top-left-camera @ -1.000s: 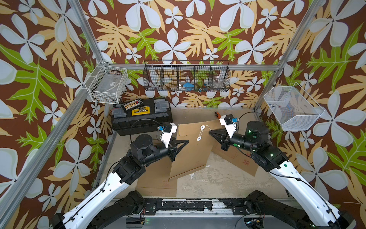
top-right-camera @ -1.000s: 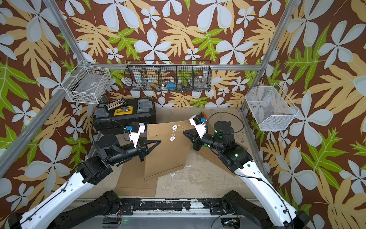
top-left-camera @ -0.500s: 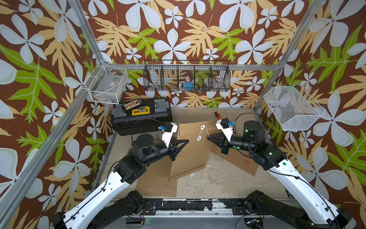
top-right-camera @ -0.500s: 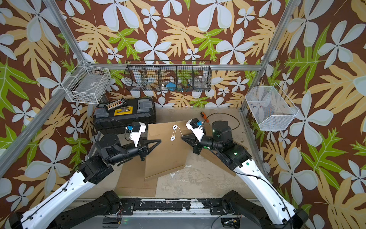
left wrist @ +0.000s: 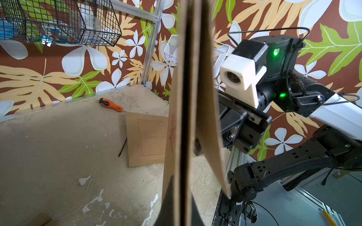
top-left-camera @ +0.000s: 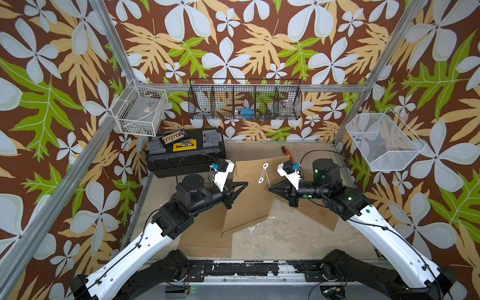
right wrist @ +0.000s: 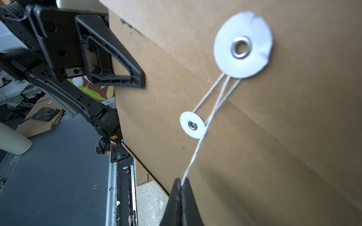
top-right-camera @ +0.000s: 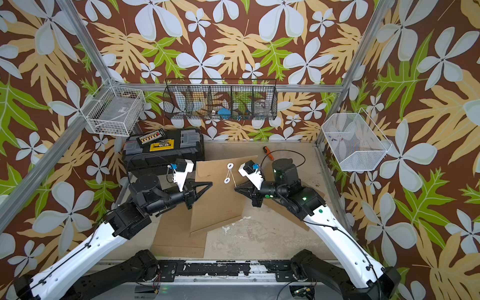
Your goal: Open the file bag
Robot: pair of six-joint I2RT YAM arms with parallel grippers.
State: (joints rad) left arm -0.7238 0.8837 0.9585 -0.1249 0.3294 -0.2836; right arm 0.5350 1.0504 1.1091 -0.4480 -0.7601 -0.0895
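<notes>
Kraft file bag (top-left-camera: 249, 200) hangs tilted over the middle of the bench (top-left-camera: 285, 233), between the two arms, and the face with its closure shows in both top views. The left jaws are pressed together on the bag's left edge, and in the left wrist view the bag runs edge-on straight out from between them. Two white paper discs sit on the upper part of the bag: an upper disc (top-left-camera: 265, 165) on the flap and a lower disc (top-left-camera: 260, 180) on the body. A white string (right wrist: 195, 156) runs in several strands between the discs, so the closure is not yet unwound. One taut strand passes the lower disc and ends between the right jaws, which are pinched shut on it just off the bag's surface.

The bag's lowest corner reaches down over a flat cardboard sheet (top-left-camera: 205, 233) lying on the bench; whether it touches cannot be told. A second sheet (top-left-camera: 319, 213) lies under the right arm. An orange-handled screwdriver (top-left-camera: 287, 152) lies near the back wall, well apart from the bag. A black toolbox (top-left-camera: 184, 153) stands at the back left. On the walls hang a white wire basket (top-left-camera: 140, 114), a black wire rack (top-left-camera: 244, 100) and a white mesh basket (top-left-camera: 384, 140).
</notes>
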